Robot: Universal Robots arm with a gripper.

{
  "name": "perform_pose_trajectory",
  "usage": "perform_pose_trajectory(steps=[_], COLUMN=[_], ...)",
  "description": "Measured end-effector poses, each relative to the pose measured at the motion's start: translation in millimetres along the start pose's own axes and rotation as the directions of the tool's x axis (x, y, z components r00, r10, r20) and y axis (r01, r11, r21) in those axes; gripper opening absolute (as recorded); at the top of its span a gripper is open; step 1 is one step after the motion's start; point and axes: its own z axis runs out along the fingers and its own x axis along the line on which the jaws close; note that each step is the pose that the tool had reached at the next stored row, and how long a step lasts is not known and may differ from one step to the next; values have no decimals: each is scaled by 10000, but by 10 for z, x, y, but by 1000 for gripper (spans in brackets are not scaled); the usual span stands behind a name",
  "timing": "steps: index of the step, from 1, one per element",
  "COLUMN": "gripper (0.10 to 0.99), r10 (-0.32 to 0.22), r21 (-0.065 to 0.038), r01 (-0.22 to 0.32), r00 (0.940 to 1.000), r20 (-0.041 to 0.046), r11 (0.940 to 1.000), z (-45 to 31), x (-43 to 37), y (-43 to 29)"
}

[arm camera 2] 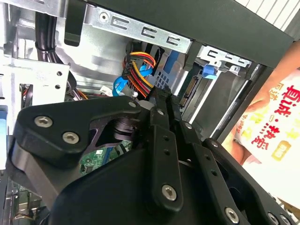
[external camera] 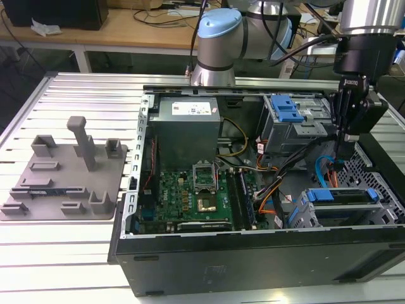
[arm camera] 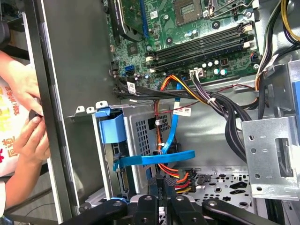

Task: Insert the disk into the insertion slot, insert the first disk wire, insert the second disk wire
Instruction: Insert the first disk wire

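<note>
The disk point(external camera: 335, 196) sits in its blue caddy inside the insertion slot point(external camera: 305, 216), the low grey cage at the exterior view's right of the open computer case. In the first wrist view the caddy point(arm camera: 111, 129) lies against the cage's perforated wall point(arm camera: 143, 125). My gripper point(external camera: 340, 155) hangs over the case just behind the cage. Its fingers point(arm camera: 153, 185) are shut together on a disk wire of red, yellow and black leads point(arm camera: 182, 180), also seen in the second wrist view point(arm camera 2: 138, 71) ahead of the gripper point(arm camera 2: 168, 96). A blue flat wire point(arm camera: 174, 117) runs down to the cage.
A taller bay with a blue latch point(external camera: 288, 111) stands behind the cage. The power-supply box point(external camera: 186, 130) and motherboard point(external camera: 202, 190) fill the case's left part. Black cable bundles point(arm camera: 220, 110) cross near the gripper. A person's hands point(arm camera: 26, 117) hold a small dark thing outside the case wall. A grey fixture plate point(external camera: 63, 180) lies on the table.
</note>
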Motion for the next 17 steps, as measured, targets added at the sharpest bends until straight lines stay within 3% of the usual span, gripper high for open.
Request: perform_pose_trajectory(steps=[6,9,11,12,15,17], gripper=[165,165,165,165,165,165], r10=[8,14,17,20,29,30], r21=[-51,-92,-112,-131,-170,-192], r01=[-6,-9,-9,-8,-10,-7], r00=[9994,9981,9973,9962,9938,9926], r20=[340,612,740,872,1111,1214], r11=[10000,10000,9999,9999,9999,9998], z=[32,70,89,104,125,135], x=[125,219,257,289,339,367], y=[-18,-31,-37,-43,-55,-65])
